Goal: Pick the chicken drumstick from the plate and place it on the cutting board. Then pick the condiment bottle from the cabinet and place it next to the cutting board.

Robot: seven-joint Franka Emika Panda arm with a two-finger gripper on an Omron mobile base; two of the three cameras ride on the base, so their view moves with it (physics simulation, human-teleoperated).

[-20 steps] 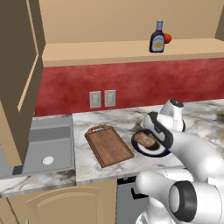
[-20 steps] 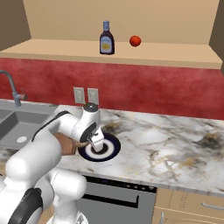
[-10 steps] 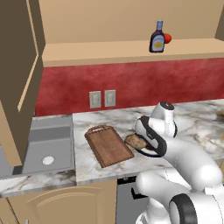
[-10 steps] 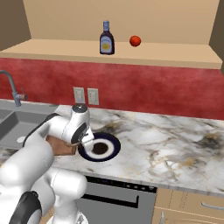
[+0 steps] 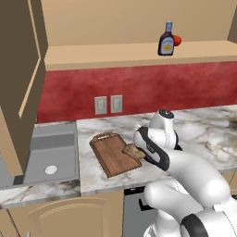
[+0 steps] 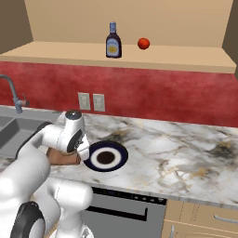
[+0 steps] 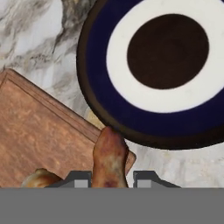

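The gripper (image 7: 112,177) is pinched on the drumstick (image 7: 109,159), which sticks up between the two fingertips in the hand view; one fingertip (image 7: 78,178) sits at its left and the other at its right. In that view the drumstick hangs over the corner of the board (image 7: 39,131), with the plate (image 7: 100,92) just beyond the board's edge and bare of food, its dark centre ringed in white. From the left base view the drumstick (image 5: 134,151) is held at the right edge of the board (image 5: 111,155), low over the wood; whether it touches the board cannot be told. The board lies on the marble counter (image 5: 208,125), with the sink (image 5: 46,157) to its left. In the right base view the plate (image 6: 108,157) lies on the counter just beside the arm, with the gripper hidden behind the wrist. Above, on the shelf of the cabinet (image 6: 186,58), the bottle (image 6: 112,42) stands upright, with a red ball (image 6: 143,43) near it on its right. Two wall outlets (image 5: 109,104) sit on the red backsplash (image 5: 185,88) under the shelf.
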